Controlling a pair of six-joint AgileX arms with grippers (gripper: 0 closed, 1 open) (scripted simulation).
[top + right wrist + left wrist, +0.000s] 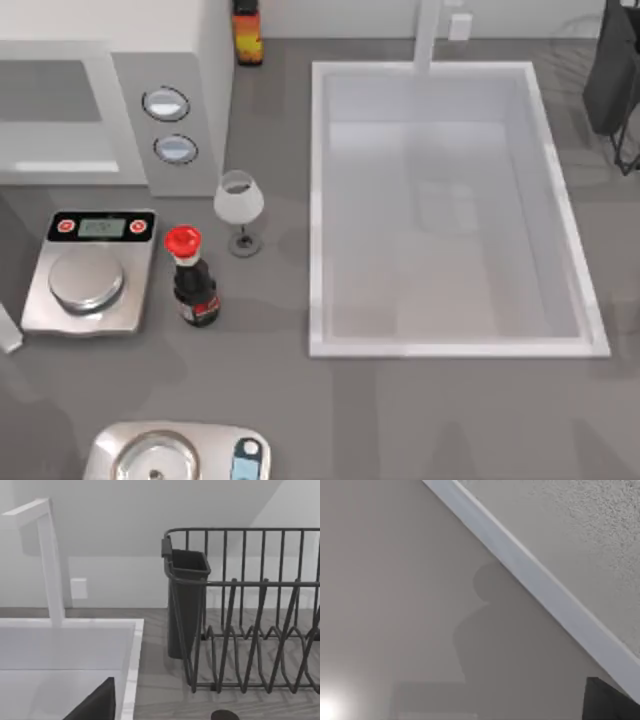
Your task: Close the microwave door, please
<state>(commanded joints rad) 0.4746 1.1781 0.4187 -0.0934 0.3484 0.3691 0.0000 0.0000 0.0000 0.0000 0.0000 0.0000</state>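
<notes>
The microwave (170,60) stands at the table's back left, its grey control strip with two round dials (170,126) facing forward. Left of the strip, the microwave door (100,120) stands open, swung out toward the front; all but its end runs past the picture's edge. A dark corner of my left gripper (607,702) shows before a flat pale grey surface crossed by a white band. My right gripper (160,715) hangs open near the sink's back right corner, dark fingertips (95,705) apart, nothing between them.
A silver scale (88,275), a red-capped dark bottle (193,280) and a wine glass (240,205) stand in front of the microwave. The white sink (320,200) with its tap (50,560) takes up the middle, and a dark dish rack (250,610) is at the back right. A small pale piece (8,335) pokes in at the left edge.
</notes>
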